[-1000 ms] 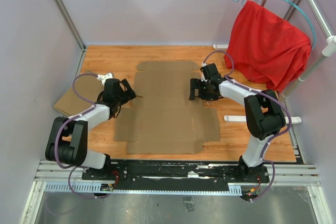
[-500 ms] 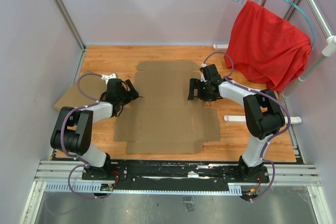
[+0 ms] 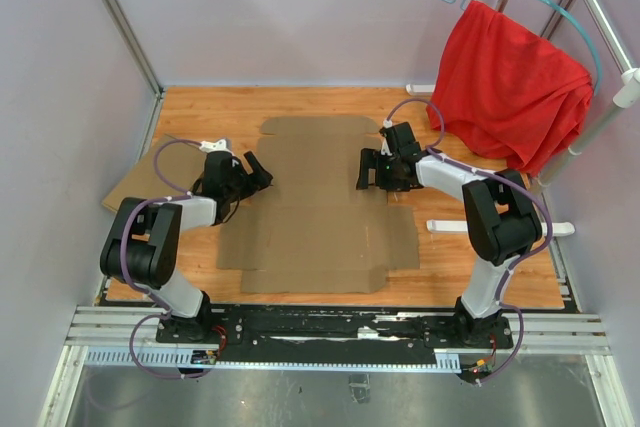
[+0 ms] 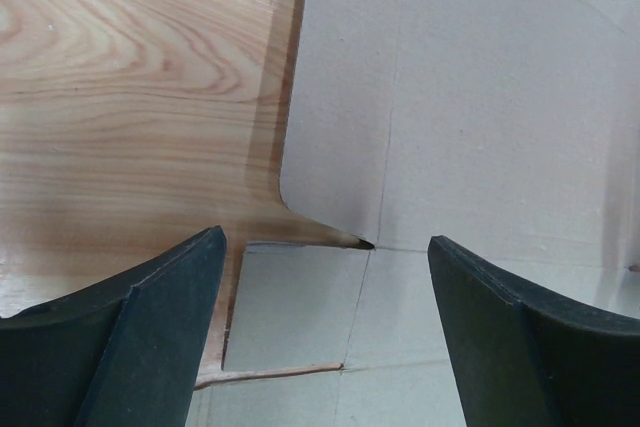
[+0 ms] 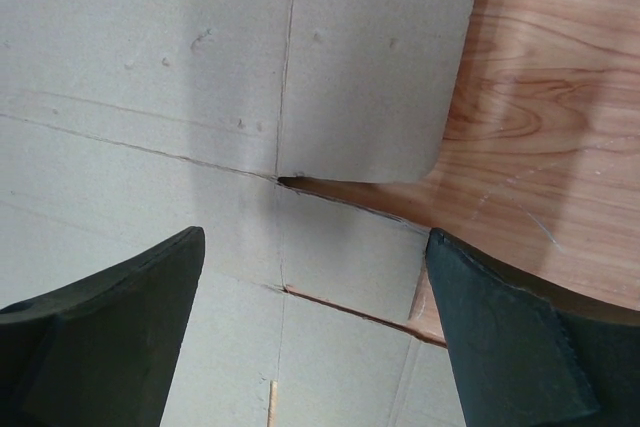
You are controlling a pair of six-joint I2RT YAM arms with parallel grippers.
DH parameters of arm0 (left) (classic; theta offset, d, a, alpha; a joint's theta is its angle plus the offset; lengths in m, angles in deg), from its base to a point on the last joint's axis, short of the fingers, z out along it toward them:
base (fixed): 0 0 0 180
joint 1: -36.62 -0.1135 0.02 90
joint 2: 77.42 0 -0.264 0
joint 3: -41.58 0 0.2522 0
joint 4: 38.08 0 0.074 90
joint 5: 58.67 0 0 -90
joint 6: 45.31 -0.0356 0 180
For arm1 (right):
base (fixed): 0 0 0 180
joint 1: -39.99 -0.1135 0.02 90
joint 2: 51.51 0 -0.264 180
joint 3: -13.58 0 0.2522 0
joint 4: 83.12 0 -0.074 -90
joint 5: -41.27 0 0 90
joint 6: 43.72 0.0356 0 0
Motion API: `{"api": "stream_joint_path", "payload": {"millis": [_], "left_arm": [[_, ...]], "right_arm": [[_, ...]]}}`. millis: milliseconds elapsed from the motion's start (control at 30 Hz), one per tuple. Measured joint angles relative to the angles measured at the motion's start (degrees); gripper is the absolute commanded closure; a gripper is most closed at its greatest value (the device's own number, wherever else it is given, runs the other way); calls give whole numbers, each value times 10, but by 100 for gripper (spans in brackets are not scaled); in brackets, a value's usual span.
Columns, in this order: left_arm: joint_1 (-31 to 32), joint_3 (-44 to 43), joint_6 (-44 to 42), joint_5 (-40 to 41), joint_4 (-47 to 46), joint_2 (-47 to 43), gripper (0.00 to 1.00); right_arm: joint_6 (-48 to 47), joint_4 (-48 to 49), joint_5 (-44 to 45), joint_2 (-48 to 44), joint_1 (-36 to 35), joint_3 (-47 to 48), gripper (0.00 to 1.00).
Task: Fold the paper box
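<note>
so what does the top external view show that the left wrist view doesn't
Only the top external view: the paper box in full outline, flat and unfolded, the right arm reaching its right edge, a red cloth hanging at the back right, and a second cardboard piece at the far left. Only the left wrist view: the tapered cut between two flaps, a crease line, and the left fingers spread wide with nothing between them. Both: the paper box lying on the wooden table.

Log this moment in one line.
paper box: flat, unfolded | left fingers: open over its left edge | right fingers: open over its right edge
</note>
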Motion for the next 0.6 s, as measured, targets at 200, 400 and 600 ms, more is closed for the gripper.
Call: {"api": "stream_joint_path", "payload": {"millis": [200, 400, 600], "left_arm": [[0, 0, -2, -30, -5, 5, 15], [0, 0, -5, -35, -4, 5, 15], [2, 1, -7, -38, 34, -18, 16]], "right_arm": [[2, 8, -6, 2, 0, 0, 9], [3, 8, -7, 2, -2, 0, 9], [3, 16, -7, 2, -2, -3, 10]]}}
